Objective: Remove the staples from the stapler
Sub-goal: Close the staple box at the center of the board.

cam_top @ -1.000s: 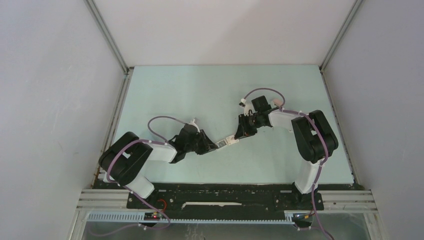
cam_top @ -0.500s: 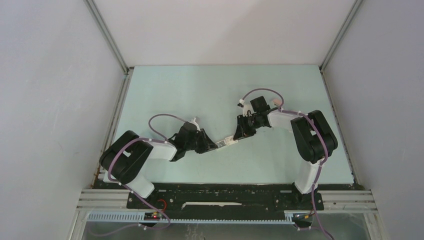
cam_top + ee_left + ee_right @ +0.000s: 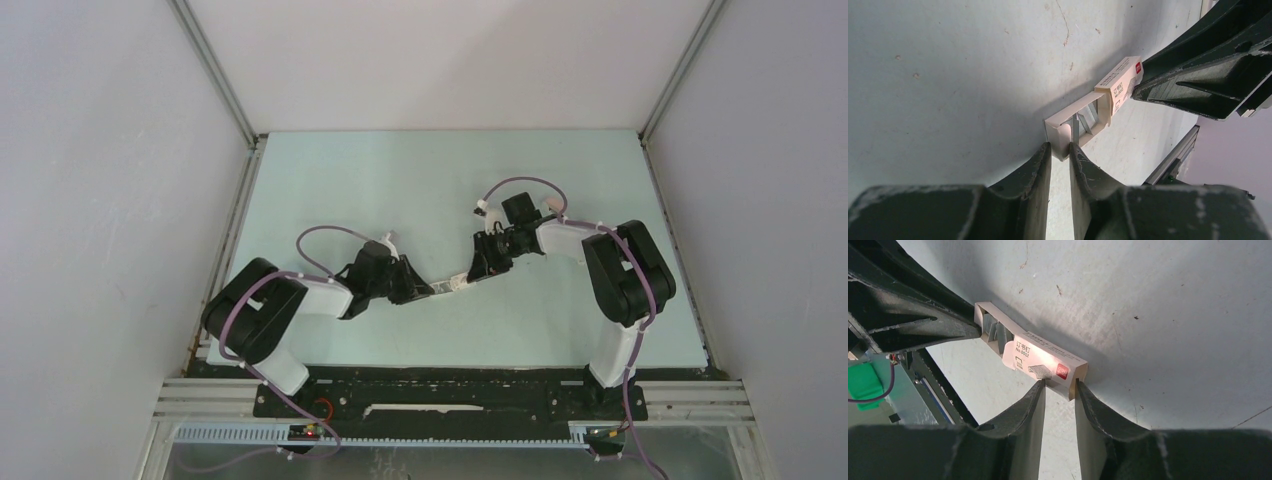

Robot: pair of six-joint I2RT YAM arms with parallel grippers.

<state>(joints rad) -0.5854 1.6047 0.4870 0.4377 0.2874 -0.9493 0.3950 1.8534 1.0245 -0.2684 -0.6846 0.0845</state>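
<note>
No white stapler shows in any view. A small pinkish-white printed box hangs between my two grippers, just above the table. My left gripper is shut on the end of the box's inner tray, which is slid partly out. Grey metal staple strips stand inside the tray. My right gripper is shut on the end of the printed sleeve. The tray and staples also show in the right wrist view. In the top view the left gripper and right gripper face each other.
The pale green table lies inside white walls with metal corner posts. A metal rail runs along the near edge by the arm bases. The table surface under the box has scratches.
The left arm's wrist and the box have shifted slightly away from the near edge. Both grippers keep their hold on the box.
</note>
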